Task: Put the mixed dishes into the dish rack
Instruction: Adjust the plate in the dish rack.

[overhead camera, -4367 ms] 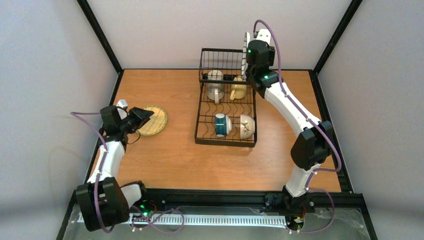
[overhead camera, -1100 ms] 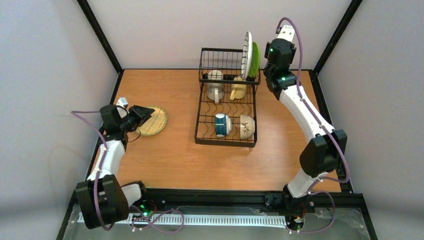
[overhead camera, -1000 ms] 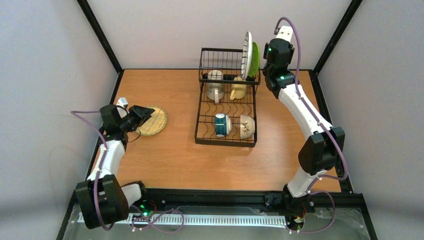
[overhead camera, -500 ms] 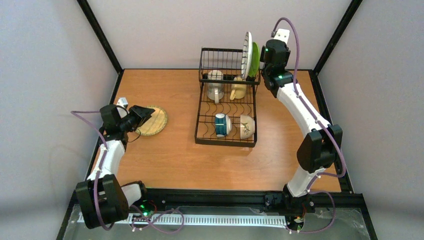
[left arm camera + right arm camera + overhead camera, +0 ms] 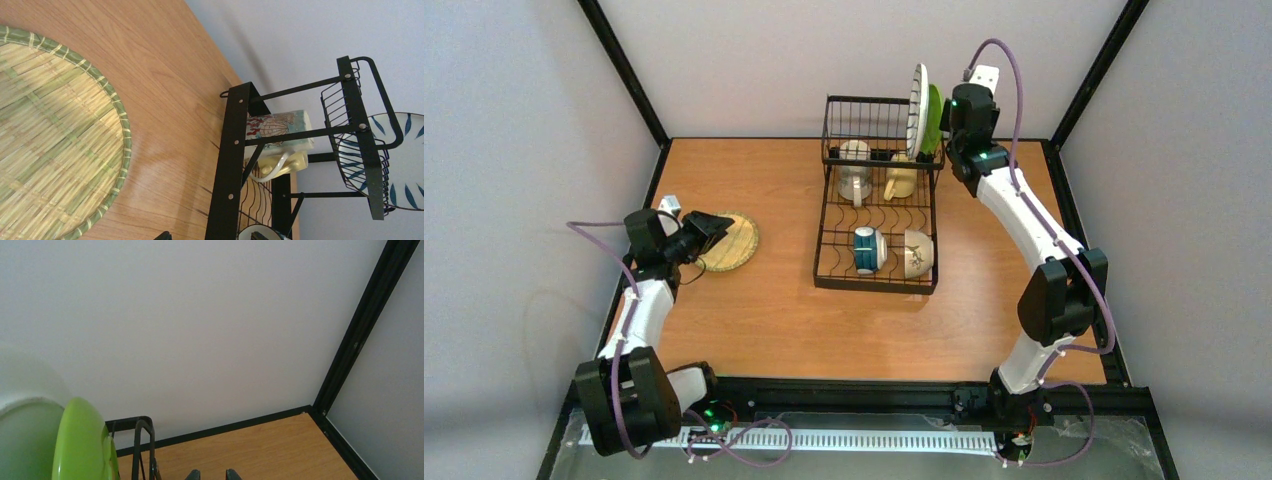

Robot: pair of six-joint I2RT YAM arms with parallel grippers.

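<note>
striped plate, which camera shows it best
Left wrist: the striped plate shows its patterned face, though rack wires cross it and the frame crops it. Top external sees it nearly edge-on, upright at the dish rack's far end. Right wrist shows only a blurred pale shape, likely it.

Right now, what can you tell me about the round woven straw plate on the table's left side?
The round woven straw plate is tan with a greenish plaited rim, shallow and empty. It lies flat on the wooden table, left of the black wire dish rack and apart from it. The left arm's fingers, open, overlap its left edge in the top view; contact cannot be judged.
</note>
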